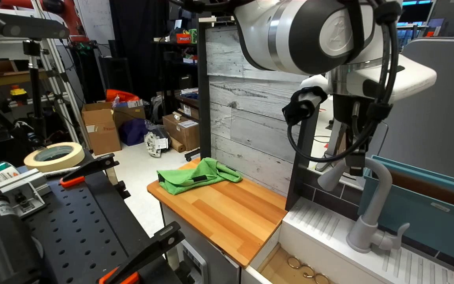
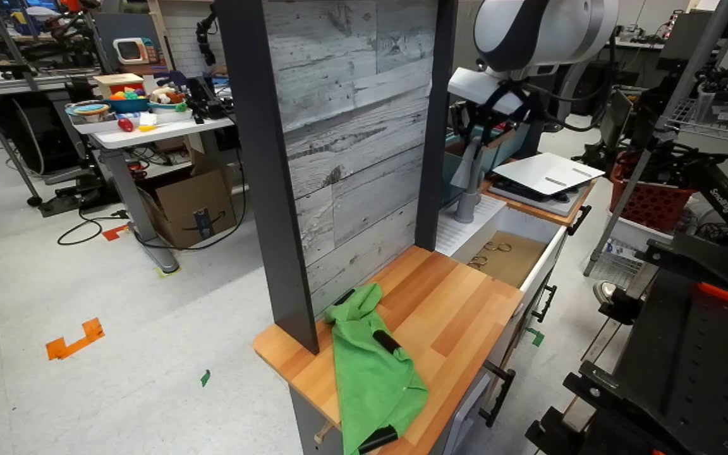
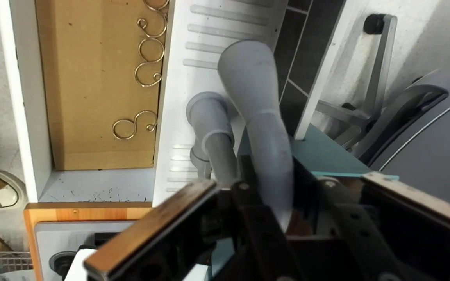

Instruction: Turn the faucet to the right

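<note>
"Near end, in an exterior view?"
"Green cloth, crumpled, at the wooden desk's near edge."
"Far end?"
"Grey faucet, upright, past the far edge."
"Pincer, wrist view?"
"Fingers either side of the faucet's neck; whether clamped cannot be told."

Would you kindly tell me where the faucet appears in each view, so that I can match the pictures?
In an exterior view, the faucet stands at lower right.
In an exterior view, the faucet looks small, right of centre in the upper half.
In the wrist view, the faucet runs through the middle, seen from above.
Shared landmark: the white ridged board under its base.
</note>
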`<state>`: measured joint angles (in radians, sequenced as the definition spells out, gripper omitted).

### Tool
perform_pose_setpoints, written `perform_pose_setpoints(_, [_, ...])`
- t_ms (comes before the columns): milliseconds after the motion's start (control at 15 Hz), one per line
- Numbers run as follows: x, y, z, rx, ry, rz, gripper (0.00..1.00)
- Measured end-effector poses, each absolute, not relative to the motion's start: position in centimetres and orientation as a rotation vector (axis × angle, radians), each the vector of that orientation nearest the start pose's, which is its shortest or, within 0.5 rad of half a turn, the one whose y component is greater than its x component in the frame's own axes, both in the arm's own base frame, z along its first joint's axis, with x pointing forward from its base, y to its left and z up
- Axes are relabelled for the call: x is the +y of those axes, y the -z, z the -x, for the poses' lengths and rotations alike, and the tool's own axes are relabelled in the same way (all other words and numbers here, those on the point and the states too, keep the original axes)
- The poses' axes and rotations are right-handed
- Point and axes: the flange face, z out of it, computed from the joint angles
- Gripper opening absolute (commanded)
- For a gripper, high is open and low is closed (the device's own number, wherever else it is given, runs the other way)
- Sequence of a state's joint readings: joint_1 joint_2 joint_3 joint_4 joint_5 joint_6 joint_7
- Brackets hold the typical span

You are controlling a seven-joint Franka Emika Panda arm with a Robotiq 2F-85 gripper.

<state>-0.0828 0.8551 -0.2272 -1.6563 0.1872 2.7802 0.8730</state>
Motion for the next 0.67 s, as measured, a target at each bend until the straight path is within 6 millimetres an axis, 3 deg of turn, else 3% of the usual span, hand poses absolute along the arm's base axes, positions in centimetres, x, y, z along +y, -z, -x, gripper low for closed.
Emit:
perform_pose_setpoints(333, [-20.1,-14.9,-67.1,1.771,0.488,2.528,0.06])
perform_pose_setpoints(667, [-20.7,-14.8,-65.7,1.563,0.514,2.661,0.06])
